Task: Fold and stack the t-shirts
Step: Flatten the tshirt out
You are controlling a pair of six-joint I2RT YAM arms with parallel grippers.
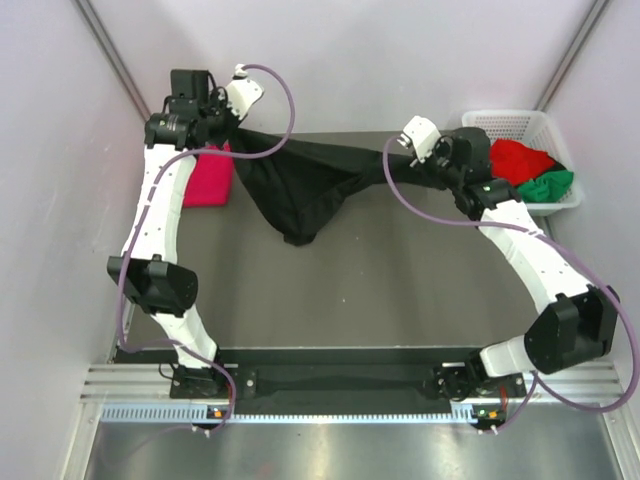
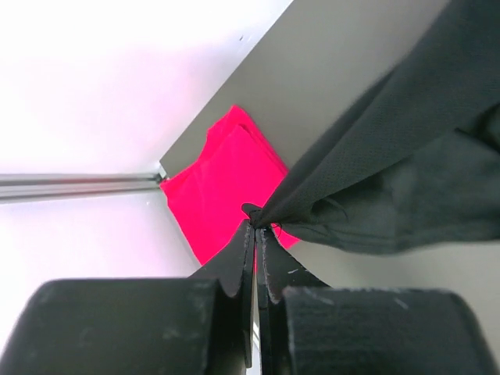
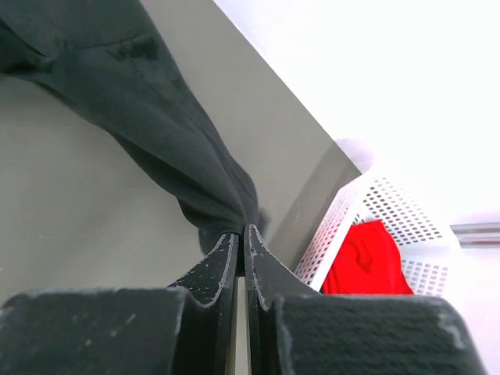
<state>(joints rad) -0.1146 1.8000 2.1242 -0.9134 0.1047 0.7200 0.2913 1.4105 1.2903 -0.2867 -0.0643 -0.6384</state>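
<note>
The black t-shirt (image 1: 300, 185) hangs stretched between both grippers above the far part of the table, its middle sagging to a point. My left gripper (image 1: 232, 148) is shut on its left corner (image 2: 269, 212). My right gripper (image 1: 412, 158) is shut on its right corner (image 3: 234, 211). A folded crimson-pink t-shirt (image 1: 208, 178) lies flat at the far left, below the left gripper, and shows in the left wrist view (image 2: 223, 183). A bright red t-shirt (image 1: 518, 158) and a green one (image 1: 548, 185) lie in the basket; the red one shows in the right wrist view (image 3: 367, 262).
The white plastic mesh basket (image 1: 520, 122) stands at the far right corner, close to the right gripper; its wall shows in the right wrist view (image 3: 344, 226). Pale walls close in the dark table (image 1: 380, 290) at back and sides.
</note>
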